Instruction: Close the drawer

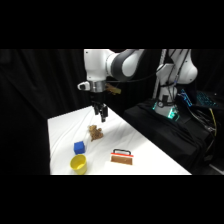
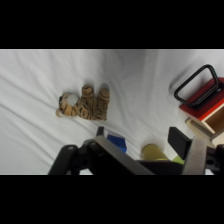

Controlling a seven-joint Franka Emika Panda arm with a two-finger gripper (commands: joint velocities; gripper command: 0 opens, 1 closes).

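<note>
Yellow cup (image 1: 78,163): nearest the side camera, set at the tabletop's (image 1: 145,150) front edge on the left.
Blue cube (image 1: 79,147): just behind the cup and near it; a corner (image 2: 116,141) is glimpsed behind the linkage in the wrist view.
Toy tiger (image 1: 95,132): found mid-tabletop, lying flat on the white cloth; its stripes (image 2: 85,104) are seen clearly from the wrist.
End effector (image 1: 103,118): held above the tabletop, over and a little behind the tiger, touching nothing; fingers are seen apart in the wrist view with nothing between them.
Drawer (image 1: 122,157): placed right of the tiger and well apart from the end effector; its black bar handle (image 2: 198,86) and orange-red front are seen pulled out of the pale box (image 2: 209,122), so it is judged not yet closed.
Risk: the small box may be slid across the cloth instead of the drawer being seated, should the push be off-centre.
Risk: the handle could be snagged by a finger.
</note>
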